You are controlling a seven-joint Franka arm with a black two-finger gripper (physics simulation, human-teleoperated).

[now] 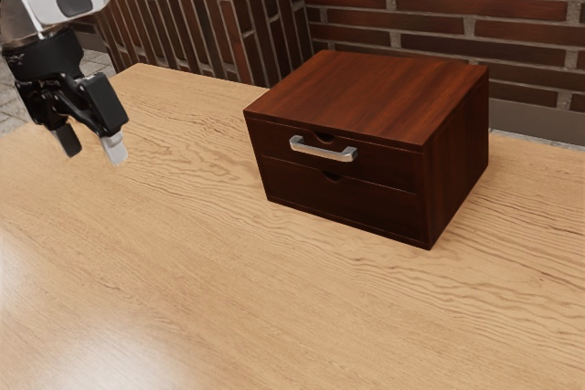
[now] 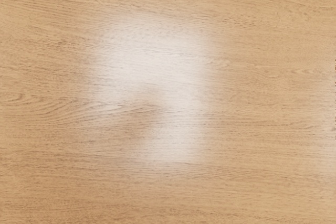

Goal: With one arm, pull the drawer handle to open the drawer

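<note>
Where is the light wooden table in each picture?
Exterior view: the light wooden table spreads across the lower picture, under the dark wooden drawer box and beneath the open black hand at the exterior view's left.
Wrist view: the table lies straight below the hand, with a pale shine on it.
Shared landmark: the table's wavy brown grain lines.

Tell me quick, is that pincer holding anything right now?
Pincer: open, holding nothing, above the table, well apart from the drawer handle.
</note>
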